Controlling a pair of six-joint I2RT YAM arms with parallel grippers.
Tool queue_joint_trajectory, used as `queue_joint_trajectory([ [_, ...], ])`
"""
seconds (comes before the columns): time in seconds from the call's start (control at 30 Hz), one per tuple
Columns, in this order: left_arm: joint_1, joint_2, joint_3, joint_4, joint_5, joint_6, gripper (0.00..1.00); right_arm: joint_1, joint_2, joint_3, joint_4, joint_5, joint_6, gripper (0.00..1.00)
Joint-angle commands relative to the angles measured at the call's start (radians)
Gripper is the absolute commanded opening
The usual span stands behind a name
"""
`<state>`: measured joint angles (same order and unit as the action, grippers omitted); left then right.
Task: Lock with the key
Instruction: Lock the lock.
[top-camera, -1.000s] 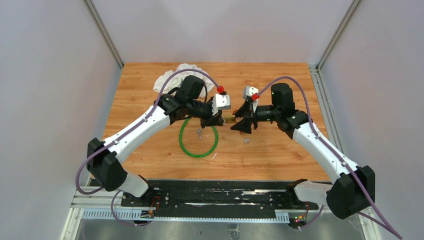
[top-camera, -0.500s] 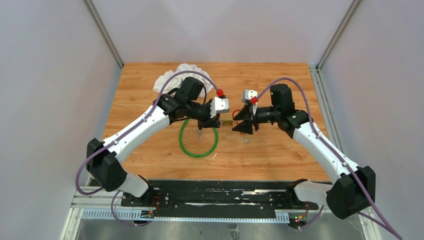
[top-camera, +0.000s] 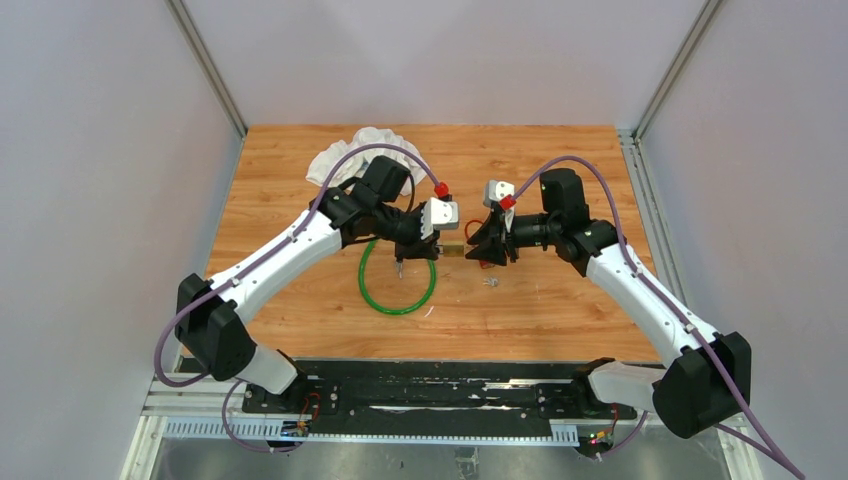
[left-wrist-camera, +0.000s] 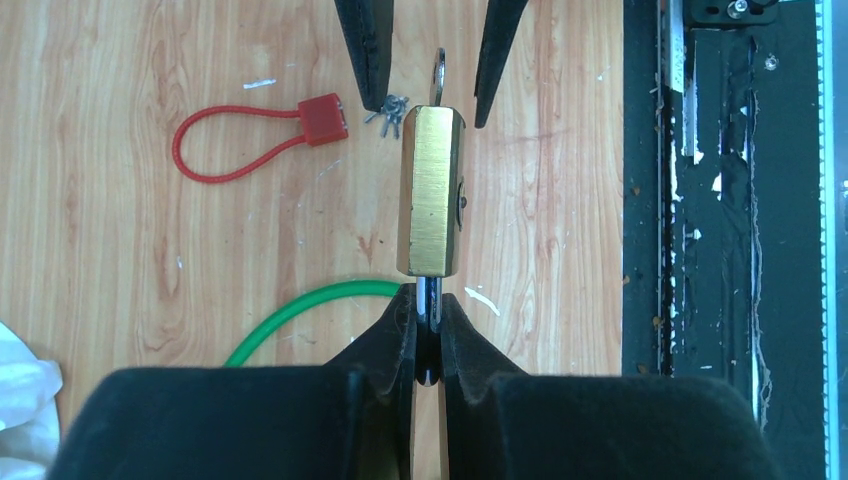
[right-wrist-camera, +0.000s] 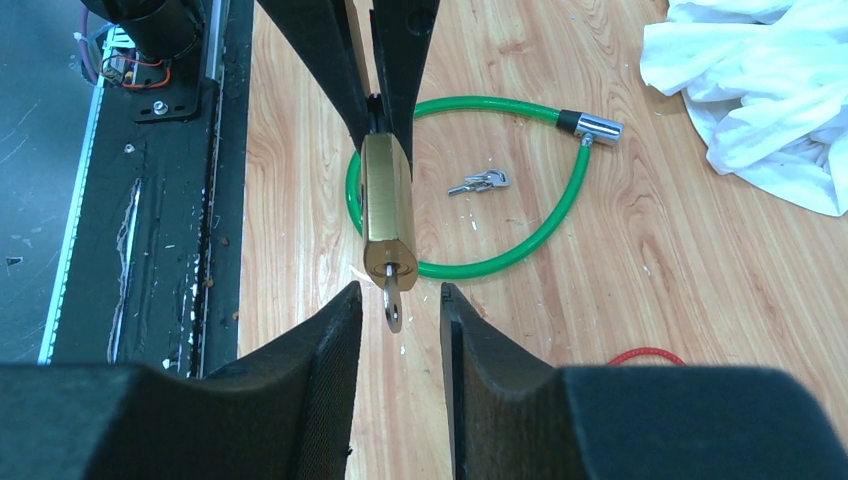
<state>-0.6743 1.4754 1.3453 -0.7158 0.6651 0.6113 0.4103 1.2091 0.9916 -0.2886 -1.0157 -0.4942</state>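
A brass padlock hangs in the air, also in the right wrist view and the top view. My left gripper is shut on its steel shackle. A silver key sticks out of the padlock's keyhole end, seen too in the left wrist view. My right gripper is open, its fingers on either side of the key without touching it. In the top view the left gripper and right gripper face each other across the padlock.
A green cable lock lies on the wooden table with a small key bunch inside its loop. A red cable lock and another key bunch lie below the right gripper. A white cloth sits at the back left.
The right gripper has partly closed and now straddles the key. The left gripper has shifted slightly with the padlock, staying shut on the shackle.
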Motion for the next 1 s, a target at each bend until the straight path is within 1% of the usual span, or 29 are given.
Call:
queue_joint_trajectory([
  [0.0,0.004,0.005,0.001,0.016,0.036,0.005,0.00,0.005,-0.006,0.034,-0.011,0.002,-0.017,0.32],
  [0.4,0.004,0.006,0.003,0.014,0.038,0.001,0.00,0.005,-0.001,0.033,-0.010,-0.010,-0.015,0.12],
  [0.57,0.004,0.008,0.002,0.013,0.030,0.001,0.00,0.005,0.000,0.031,0.000,0.001,0.000,0.01],
  [0.83,0.004,-0.002,-0.006,0.015,0.002,0.009,0.00,0.005,-0.004,0.032,0.007,0.024,0.013,0.01],
  [0.97,0.005,-0.013,-0.016,0.013,-0.015,0.015,0.00,0.005,0.000,0.051,-0.021,0.051,0.010,0.01],
])
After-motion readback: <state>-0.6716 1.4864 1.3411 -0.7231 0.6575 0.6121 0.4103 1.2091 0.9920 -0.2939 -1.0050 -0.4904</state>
